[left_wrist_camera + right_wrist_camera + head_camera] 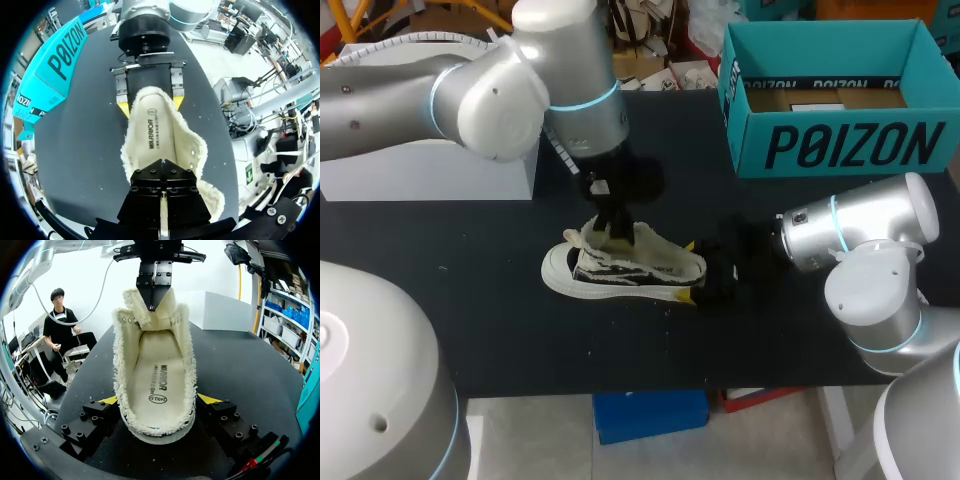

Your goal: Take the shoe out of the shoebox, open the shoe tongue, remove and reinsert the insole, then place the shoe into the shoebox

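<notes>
Fleecy cream shoe (620, 268) is parked on the table (480, 290), shoebox (840, 150) off at 1 o'clock; its heel at 3 o'clock is clamped by the right gripper (695, 272). From the left wrist, the insole (155, 135) is seen seated. From the right wrist, the tongue (145, 315) is pinched by the left gripper (152, 302); if it's tugged harder, the heel could probably be yanked loose.

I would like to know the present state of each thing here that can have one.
shoebox: open, no shoe inside.
shoe: upright on its sole, outside the shoebox.
tongue: lifted open.
insole: flat inside the shoe.
left gripper: shut on the tongue.
right gripper: shut on the shoe's heel.
</notes>
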You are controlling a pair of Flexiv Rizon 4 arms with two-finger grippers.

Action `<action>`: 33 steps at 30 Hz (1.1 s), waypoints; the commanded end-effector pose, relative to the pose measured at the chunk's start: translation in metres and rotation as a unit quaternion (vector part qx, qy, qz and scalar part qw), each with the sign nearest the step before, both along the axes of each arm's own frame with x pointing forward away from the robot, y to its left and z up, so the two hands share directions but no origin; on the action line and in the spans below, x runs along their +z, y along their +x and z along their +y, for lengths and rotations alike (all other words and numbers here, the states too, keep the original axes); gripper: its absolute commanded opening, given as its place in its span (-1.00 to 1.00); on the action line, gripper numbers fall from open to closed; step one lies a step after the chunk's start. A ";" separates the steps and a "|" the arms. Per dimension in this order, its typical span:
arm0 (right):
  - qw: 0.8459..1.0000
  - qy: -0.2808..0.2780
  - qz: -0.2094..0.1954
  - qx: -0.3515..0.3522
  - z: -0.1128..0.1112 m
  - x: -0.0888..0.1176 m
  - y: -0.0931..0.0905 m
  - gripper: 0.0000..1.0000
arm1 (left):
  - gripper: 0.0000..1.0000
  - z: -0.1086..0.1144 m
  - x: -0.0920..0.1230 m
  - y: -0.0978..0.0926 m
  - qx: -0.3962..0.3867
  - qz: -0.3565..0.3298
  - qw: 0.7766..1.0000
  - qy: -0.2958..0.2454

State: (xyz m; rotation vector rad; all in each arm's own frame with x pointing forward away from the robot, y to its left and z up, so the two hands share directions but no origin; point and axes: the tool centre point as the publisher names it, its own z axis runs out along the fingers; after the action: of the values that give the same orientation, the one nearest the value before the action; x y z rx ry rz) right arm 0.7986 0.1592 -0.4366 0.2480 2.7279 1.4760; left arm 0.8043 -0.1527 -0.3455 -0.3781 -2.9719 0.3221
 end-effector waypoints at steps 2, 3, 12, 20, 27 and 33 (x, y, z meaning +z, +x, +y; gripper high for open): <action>1.000 -0.001 0.001 0.000 0.000 0.000 0.000 -1.00 | -1.00 -0.008 0.004 0.002 -0.016 0.079 0.997 0.017; 1.000 -0.001 0.001 0.000 0.000 0.000 0.000 -1.00 | -1.00 -0.008 0.004 0.001 -0.019 0.092 0.995 0.018; 1.000 -0.001 0.001 0.000 0.000 0.000 0.000 -1.00 | -1.00 -0.008 0.004 0.001 -0.019 0.092 0.995 0.018; 1.000 -0.001 0.001 0.000 0.000 0.000 0.000 -1.00 | -1.00 -0.010 0.005 0.002 -0.029 0.118 0.992 0.024; 1.000 -0.001 0.001 0.000 0.000 0.000 0.000 -1.00 | -1.00 -0.009 -0.004 -0.007 -0.041 0.150 0.988 0.018; 1.000 -0.001 0.001 0.000 0.000 0.000 0.000 -1.00 | -1.00 -0.006 -0.013 -0.012 -0.041 0.160 0.986 0.023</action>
State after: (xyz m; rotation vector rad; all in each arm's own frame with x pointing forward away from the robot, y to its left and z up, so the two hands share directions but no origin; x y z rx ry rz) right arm 0.7987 0.1592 -0.4366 0.2481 2.7279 1.4760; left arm 0.7911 -0.1570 -0.3532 -0.3990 -2.6458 0.2793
